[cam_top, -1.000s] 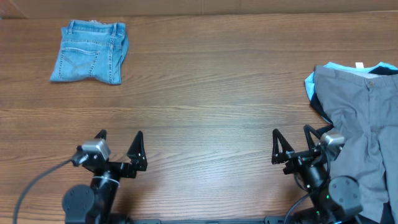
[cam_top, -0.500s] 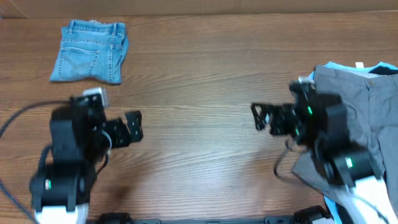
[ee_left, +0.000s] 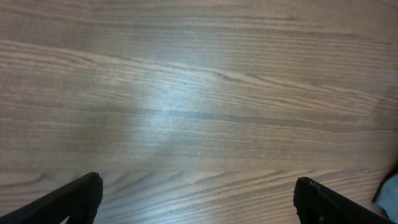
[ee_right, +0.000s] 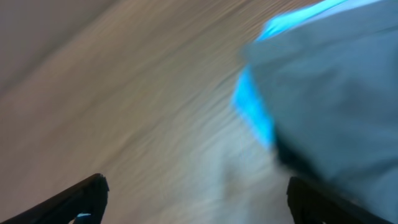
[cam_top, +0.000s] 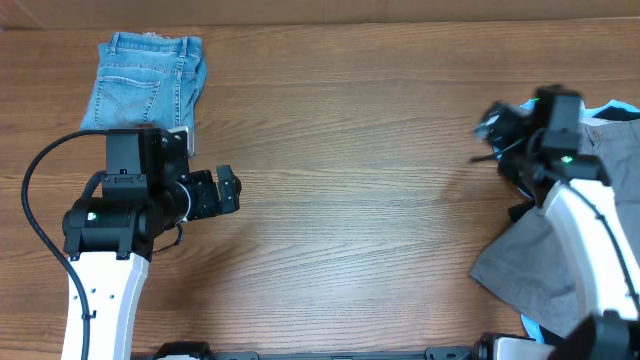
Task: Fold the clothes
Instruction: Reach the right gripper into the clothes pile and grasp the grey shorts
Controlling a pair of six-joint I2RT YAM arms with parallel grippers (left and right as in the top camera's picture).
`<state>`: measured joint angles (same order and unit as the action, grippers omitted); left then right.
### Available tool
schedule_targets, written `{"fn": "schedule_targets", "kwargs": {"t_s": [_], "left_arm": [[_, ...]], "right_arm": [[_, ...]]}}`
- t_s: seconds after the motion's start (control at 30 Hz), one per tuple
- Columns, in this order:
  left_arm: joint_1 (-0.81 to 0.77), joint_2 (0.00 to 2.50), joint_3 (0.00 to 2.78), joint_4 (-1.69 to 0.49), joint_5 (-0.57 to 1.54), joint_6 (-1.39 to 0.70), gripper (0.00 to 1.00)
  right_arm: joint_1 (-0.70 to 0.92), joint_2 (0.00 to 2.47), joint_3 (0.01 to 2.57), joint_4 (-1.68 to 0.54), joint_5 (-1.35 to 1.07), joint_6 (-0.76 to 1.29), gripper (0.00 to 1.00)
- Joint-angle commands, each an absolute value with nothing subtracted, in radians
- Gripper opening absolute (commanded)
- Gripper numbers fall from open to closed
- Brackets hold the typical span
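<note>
The clothes lie in two places. Folded blue denim shorts (cam_top: pixel 148 84) sit at the back left. At the right edge is a pile with grey shorts (cam_top: pixel 525 262) on top and a light-blue garment (cam_top: pixel 612 107) peeking out behind them. My right gripper (cam_top: pixel 487 135) hovers open at the pile's left edge. In the blurred right wrist view the grey shorts (ee_right: pixel 336 74), the light-blue garment's edge (ee_right: pixel 252 109) and a dark strip beneath them lie just ahead, and my right gripper (ee_right: pixel 198 196) holds nothing. My left gripper (cam_top: pixel 226 190) is open over bare wood, as the left wrist view shows (ee_left: pixel 199 196).
The wooden table (cam_top: pixel 350 170) stretches bare between the two arms. My left arm's base and cable (cam_top: pixel 40 190) take up the front left. The pile runs off the table's right side.
Both arms reached in from the front edge. The left moved slightly back. The right swung back to the pile's left edge. The grey shorts' lower corner lies where it was.
</note>
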<state>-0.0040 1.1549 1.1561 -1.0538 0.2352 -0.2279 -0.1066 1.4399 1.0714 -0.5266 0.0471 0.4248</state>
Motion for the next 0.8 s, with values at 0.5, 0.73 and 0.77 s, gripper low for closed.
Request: {"fn": "schedule_targets", "kwargs": {"t_s": [0.5, 0.73, 0.77], "left_arm": [[-0.001, 1.158, 1.187, -0.979, 0.259, -0.206, 1.0], [-0.001, 1.175, 1.187, -0.971, 0.26, -0.206, 1.0], [-0.001, 1.181, 1.187, -0.971, 0.26, -0.206, 1.0]], "right_arm": [[-0.262, 1.848, 1.1, -0.349, 0.131, 0.222, 0.58], [-0.262, 1.85, 1.1, -0.353, 0.216, 0.205, 0.46], [-0.262, 1.852, 1.1, -0.357, 0.207, 0.205, 0.55]]}}
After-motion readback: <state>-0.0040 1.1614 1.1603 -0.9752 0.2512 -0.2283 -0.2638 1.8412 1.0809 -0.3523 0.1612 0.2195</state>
